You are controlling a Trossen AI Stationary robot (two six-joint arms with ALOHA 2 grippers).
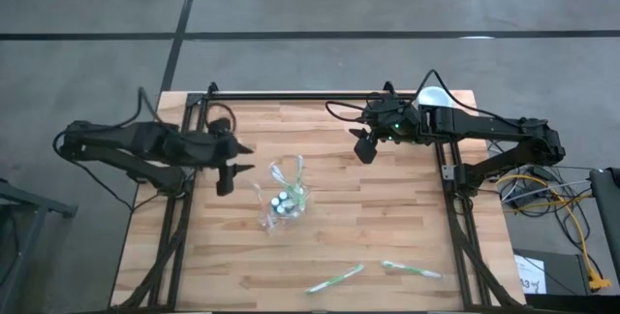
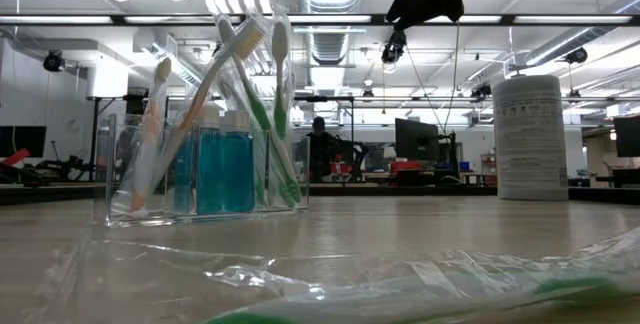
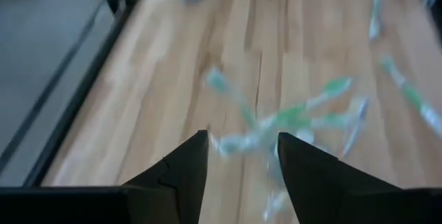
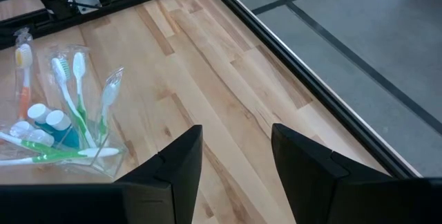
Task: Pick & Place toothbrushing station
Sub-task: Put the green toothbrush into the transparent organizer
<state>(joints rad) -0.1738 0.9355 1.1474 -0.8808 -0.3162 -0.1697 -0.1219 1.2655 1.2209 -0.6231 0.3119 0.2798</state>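
We see the wooden tabletop (image 1: 387,217) carrying everything. The left gripper (image 1: 232,159) hovers just beside the clear organizer (image 1: 283,198), jaws spread and empty. The right gripper (image 1: 365,145) hangs near the far edge, jaws spread and empty. The organizer stands mid-table, holding toothbrushes and blue bottles (image 2: 222,169). Two wrapped toothbrushes (image 1: 335,277) lie apart near the front edge.

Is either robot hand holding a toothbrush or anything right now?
No, nothing is held. The left gripper is open beside the clear holder of toothbrushes, and the right gripper is open and empty too.
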